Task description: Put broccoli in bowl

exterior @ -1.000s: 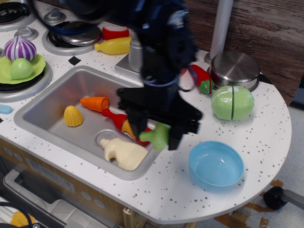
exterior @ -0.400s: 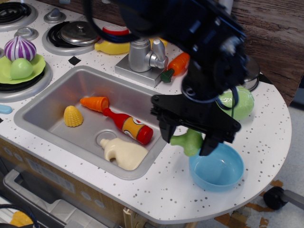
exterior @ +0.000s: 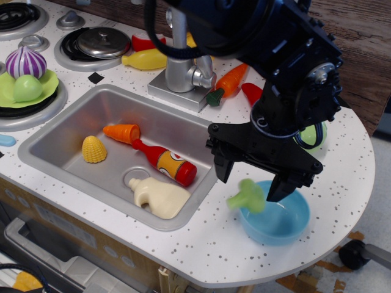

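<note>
The light-green broccoli (exterior: 247, 196) is motion-blurred and hangs just below my fingers, over the left rim of the light blue bowl (exterior: 287, 223). It looks loose, not clamped. The bowl sits on the white speckled counter at the front right. My black gripper (exterior: 249, 186) hovers right above the bowl's left half. Its jaws stand apart, one finger (exterior: 221, 168) left of the broccoli and the other over the bowl. The arm hides the far part of the bowl.
The steel sink (exterior: 73, 122) on the left holds corn (exterior: 93, 149), a carrot (exterior: 122, 132), a red bottle (exterior: 166, 163) and a cream bottle (exterior: 160, 196). The faucet (exterior: 180, 67), another carrot (exterior: 227, 83) and the cabbage (exterior: 315, 135) lie behind the arm. The counter edge curves close at the right.
The gripper moved right from the sink's edge to above the bowl, carrying the broccoli. The jaws have now spread and the broccoli has dropped below the fingertips.
</note>
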Motion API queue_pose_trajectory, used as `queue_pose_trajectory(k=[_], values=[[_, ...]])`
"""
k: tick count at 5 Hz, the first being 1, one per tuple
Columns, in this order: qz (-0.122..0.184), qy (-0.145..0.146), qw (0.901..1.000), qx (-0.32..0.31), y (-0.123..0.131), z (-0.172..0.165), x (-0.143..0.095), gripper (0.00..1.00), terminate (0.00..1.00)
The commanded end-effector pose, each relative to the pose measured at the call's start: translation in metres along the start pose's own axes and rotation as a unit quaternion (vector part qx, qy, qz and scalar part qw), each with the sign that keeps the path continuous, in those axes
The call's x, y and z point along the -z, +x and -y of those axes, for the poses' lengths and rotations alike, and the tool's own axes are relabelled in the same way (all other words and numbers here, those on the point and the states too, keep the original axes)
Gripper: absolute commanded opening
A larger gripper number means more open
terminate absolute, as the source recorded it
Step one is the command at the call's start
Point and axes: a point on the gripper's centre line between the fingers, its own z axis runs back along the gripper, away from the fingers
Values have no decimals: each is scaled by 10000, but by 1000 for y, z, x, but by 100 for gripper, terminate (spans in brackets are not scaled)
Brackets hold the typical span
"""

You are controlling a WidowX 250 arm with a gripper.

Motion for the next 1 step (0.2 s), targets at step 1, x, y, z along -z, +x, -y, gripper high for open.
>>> queue_pose_trajectory(k=[1], values=[[151, -92, 9998, -118, 6, 3, -9, 100, 100]])
